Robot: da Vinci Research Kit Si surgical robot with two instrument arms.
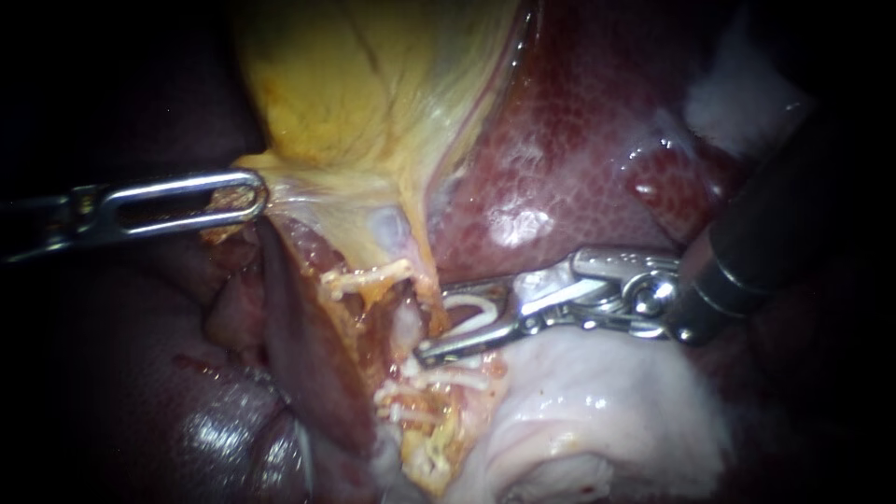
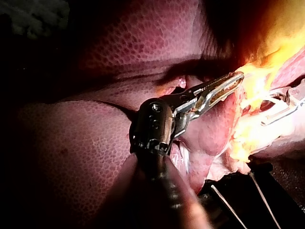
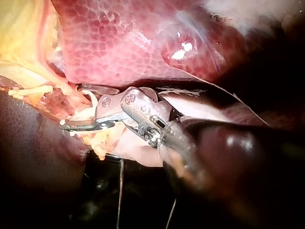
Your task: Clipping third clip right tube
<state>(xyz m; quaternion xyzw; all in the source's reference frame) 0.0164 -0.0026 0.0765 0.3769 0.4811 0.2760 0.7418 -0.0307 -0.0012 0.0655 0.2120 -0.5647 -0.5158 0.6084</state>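
1. Because the gallbladder (image 1: pixel 373 84) has to be taut for this work, the left tool (image 1: pixel 254 198) is clenched on its lower edge. It pulls that edge away from the liver (image 1: pixel 579 140), which, I judge, stretches the stalk below and opens the working gap.
2. The right tool (image 1: pixel 439 322) lies across the pale tissue with its jaws standing apart. Both jaws bear on an open white clip (image 1: pixel 471 311) cradled between them. Grasping that clip, it sits right at the pale tube (image 1: pixel 408 325), the lower jaw's tip just past it.
3. Other white clips (image 1: pixel 448 380) sit just below the jaws, and one more is on a strand nearer the left tool. This clip seems aimed at the bare stretch between them.
4. Whether the tube truly lies inside the clip's mouth is hard to make out. Jaws and yellow fat cover it, and the right wrist view shows the jaws edge-on.
5. Both shafts run off into darkness, and I cannot confirm that this is the right tube.
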